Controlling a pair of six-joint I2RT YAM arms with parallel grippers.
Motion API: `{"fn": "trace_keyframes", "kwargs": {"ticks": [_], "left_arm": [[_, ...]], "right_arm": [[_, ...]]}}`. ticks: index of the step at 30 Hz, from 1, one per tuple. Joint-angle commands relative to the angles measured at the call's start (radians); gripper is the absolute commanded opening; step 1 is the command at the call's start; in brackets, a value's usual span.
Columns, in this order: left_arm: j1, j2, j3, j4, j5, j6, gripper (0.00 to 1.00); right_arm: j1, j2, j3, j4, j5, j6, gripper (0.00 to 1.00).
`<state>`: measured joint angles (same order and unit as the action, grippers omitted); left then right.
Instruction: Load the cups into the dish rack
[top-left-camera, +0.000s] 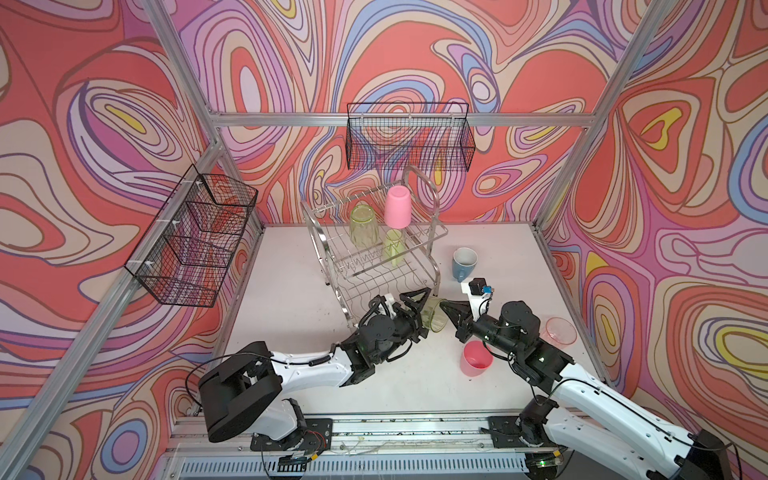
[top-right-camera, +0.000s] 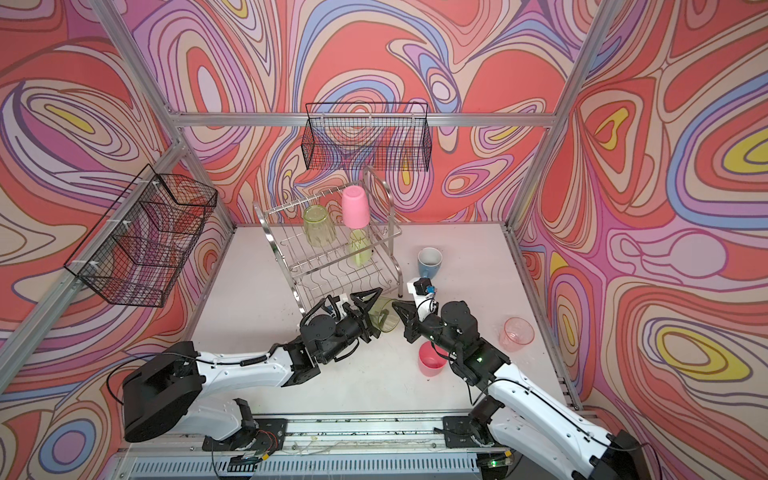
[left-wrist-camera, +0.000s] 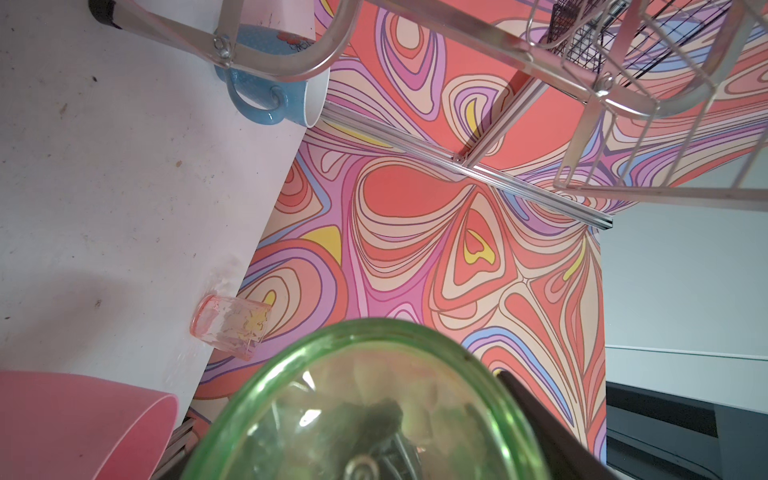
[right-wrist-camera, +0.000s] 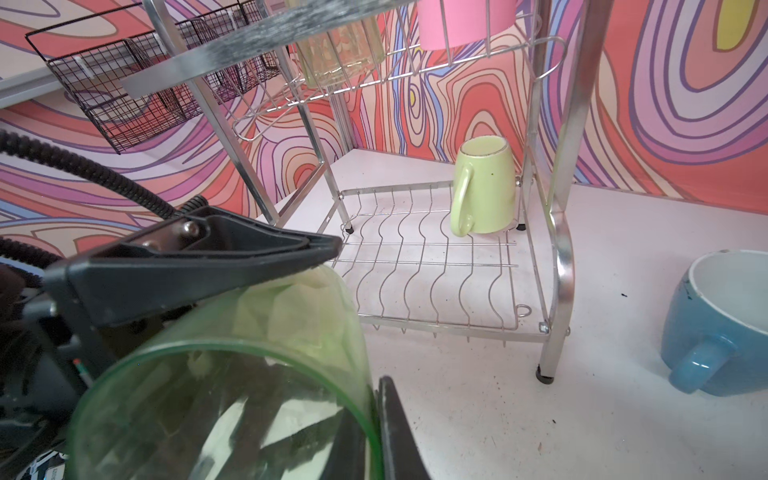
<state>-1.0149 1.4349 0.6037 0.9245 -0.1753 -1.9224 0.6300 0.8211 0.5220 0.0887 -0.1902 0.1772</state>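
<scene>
One faceted clear-green plastic cup (top-left-camera: 433, 319)

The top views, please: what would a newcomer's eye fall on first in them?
Probably the swirling pink, red and purple walls all around the table. Next, the clear green cup just in front of the dish rack, the right gripper pinching its rim while the left gripper straddles its body. A pink tumbler stands upside down on the rack's upper tier.

Rack (top-left-camera: 436, 272) holds upturned green cup (top-left-camera: 364, 226), pink tumbler (top-left-camera: 397, 206) (top tier), pale mug (top-left-camera: 394, 249); blue mug (top-left-camera: 464, 264), other tumbler (top-left-camera: 476, 359), pinkish cup (top-left-camera: 561, 331) stand outside; second green cup (top-left-camera: 433, 319) tilts nearby.
</scene>
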Motion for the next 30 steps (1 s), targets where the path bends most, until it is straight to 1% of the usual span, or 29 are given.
{"fn": "trace_keyframes", "kwargs": {"ticks": [1,3,4,7,9,11,13,15,17,19,24,27,28,30], "left_arm": [[0.007,-0.036,-0.005,0.073,-0.012,0.034,0.7],[0.006,-0.051,-0.008,0.055,-0.021,0.052,0.7],[0.006,-0.059,-0.01,0.046,-0.028,0.066,0.69],[0.007,-0.079,-0.022,0.016,-0.054,0.113,0.69],[0.009,-0.087,-0.033,0.003,-0.071,0.144,0.67],[0.008,-0.091,-0.039,-0.007,-0.085,0.178,0.66],[0.01,-0.094,-0.037,-0.03,-0.092,0.202,0.66],[0.013,-0.096,-0.028,-0.04,-0.093,0.25,0.65],[0.017,-0.102,-0.018,-0.072,-0.098,0.299,0.65],[0.021,-0.119,-0.001,-0.132,-0.107,0.358,0.65],[0.024,-0.16,0.046,-0.292,-0.146,0.528,0.65],[0.026,-0.156,0.069,-0.32,-0.142,0.624,0.66],[0.026,-0.153,0.079,-0.353,-0.146,0.635,0.66],[0.027,-0.141,0.083,-0.358,-0.147,0.682,0.65]], "right_arm": [[0.007,0.011,0.027,-0.037,-0.032,0.002,0.0],[0.007,0.015,0.033,-0.041,-0.03,0.008,0.0],[0.007,0.019,0.036,-0.045,-0.027,0.011,0.02],[0.006,0.028,0.047,-0.056,-0.015,0.016,0.13],[0.007,0.034,0.053,-0.064,-0.011,0.017,0.22],[0.007,0.043,0.062,-0.077,0.006,0.025,0.35],[0.007,0.047,0.066,-0.085,0.016,0.029,0.44],[0.006,0.046,0.07,-0.099,0.031,0.035,0.49],[0.007,0.04,0.072,-0.107,0.057,0.045,0.52],[0.007,0.031,0.082,-0.132,0.085,0.053,0.53],[0.007,0.015,0.11,-0.211,0.159,0.084,0.54],[0.007,0.013,0.119,-0.241,0.2,0.096,0.54],[0.007,0.016,0.126,-0.252,0.224,0.105,0.54],[0.007,0.027,0.144,-0.274,0.26,0.115,0.53]]}}
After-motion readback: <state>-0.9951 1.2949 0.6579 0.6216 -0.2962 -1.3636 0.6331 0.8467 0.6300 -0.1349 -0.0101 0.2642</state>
